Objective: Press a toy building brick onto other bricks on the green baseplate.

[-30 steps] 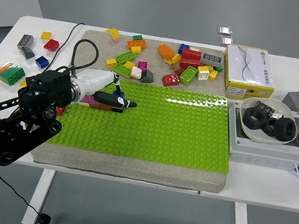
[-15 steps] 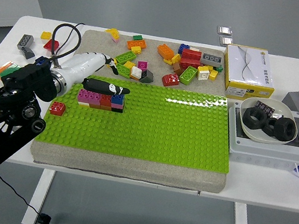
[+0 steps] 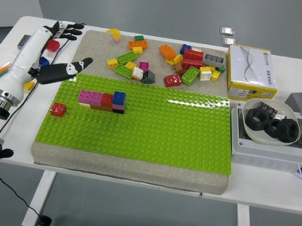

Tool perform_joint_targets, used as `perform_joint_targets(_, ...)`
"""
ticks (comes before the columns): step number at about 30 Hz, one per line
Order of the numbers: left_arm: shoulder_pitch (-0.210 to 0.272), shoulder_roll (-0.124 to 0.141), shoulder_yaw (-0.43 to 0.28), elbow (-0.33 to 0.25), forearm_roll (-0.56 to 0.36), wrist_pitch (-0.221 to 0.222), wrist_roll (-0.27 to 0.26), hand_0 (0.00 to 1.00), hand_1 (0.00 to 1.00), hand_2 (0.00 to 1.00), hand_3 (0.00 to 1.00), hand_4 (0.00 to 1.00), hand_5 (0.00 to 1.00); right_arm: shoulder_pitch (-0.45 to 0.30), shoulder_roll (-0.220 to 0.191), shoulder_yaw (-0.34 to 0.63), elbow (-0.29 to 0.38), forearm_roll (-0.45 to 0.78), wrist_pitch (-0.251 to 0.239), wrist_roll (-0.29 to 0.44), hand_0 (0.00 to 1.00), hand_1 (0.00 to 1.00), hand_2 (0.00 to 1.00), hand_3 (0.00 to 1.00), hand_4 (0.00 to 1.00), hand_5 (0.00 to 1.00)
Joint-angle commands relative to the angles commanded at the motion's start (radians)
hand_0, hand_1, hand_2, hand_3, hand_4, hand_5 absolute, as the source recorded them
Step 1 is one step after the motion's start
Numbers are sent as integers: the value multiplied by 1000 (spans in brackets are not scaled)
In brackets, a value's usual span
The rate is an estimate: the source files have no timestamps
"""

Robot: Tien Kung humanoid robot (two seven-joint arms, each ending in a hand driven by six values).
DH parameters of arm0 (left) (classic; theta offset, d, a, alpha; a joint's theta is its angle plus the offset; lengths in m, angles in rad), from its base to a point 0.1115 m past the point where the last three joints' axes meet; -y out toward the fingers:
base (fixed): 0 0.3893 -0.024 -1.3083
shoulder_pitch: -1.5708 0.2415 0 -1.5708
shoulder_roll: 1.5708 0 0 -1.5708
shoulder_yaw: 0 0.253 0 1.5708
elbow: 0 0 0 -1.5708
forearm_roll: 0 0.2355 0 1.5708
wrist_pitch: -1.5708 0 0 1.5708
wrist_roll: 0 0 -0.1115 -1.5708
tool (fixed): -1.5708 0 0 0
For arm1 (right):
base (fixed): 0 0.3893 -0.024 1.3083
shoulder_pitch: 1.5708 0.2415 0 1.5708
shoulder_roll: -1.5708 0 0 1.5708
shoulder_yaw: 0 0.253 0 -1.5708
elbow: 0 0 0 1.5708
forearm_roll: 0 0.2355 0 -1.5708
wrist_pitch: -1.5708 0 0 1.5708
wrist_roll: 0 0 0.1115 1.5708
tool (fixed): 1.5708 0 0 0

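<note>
Blue brick (image 3: 119,98) sits seated atop brick row (image 3: 101,101) on baseplate (image 3: 153,131); left hand (image 3: 50,51) off baseplate's left, fingers spread, holding nothing.

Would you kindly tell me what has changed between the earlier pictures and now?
The left robot hand has lifted off the brick row and drawn back left, fingers open, holding nothing. The row, the red brick and the green baseplate stayed as they were.

Brick row (image 3: 102,100) on baseplate (image 3: 153,131), left
</note>
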Motion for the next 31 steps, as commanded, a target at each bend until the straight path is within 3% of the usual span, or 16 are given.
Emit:
perform_joint_targets(5, 45, -16, 2, 32, 57, 2, -16, 703, 400, 590, 771, 810, 99, 0, 10, -45, 0, 36, -7, 0, 519, 601, 714, 802, 894, 998)
perform_joint_targets(6, 50, -17, 2, 38, 69, 0, -15, 766, 460, 621, 768, 851, 106, 0, 12, -47, 0, 37, -7, 1, 519, 601, 714, 802, 894, 998)
perform_joint_targets(11, 71, -16, -5, 61, 102, 1, -16, 766, 460, 621, 768, 851, 106, -3, 21, -43, 0, 33, -8, -2, 519, 601, 712, 802, 893, 998)
perform_joint_targets(12, 76, -15, -6, 66, 107, 3, -17, 790, 498, 647, 759, 867, 119, -5, 25, -45, 0, 36, -9, -4, 519, 603, 712, 801, 891, 998)
perform_joint_targets(24, 86, 0, -13, 98, 151, -1, -2, 792, 502, 652, 752, 886, 133, -14, 44, -111, 0, 97, -17, -13, 519, 616, 723, 804, 896, 998)
perform_joint_targets(25, 85, 3, -16, 100, 159, -5, 4, 814, 605, 690, 740, 889, 135, -14, 45, -112, 0, 98, -18, -13, 519, 612, 723, 805, 894, 998)
perform_joint_targets(28, 69, 33, -24, 112, 204, -44, 49, 814, 605, 690, 740, 889, 135, -14, 44, -114, 0, 103, -19, -13, 519, 612, 723, 805, 894, 998)
perform_joint_targets(31, 27, 89, 6, 139, 255, -105, 110, 814, 605, 690, 740, 889, 135, -10, 42, -99, 0, 93, -19, -13, 519, 612, 723, 805, 894, 998)
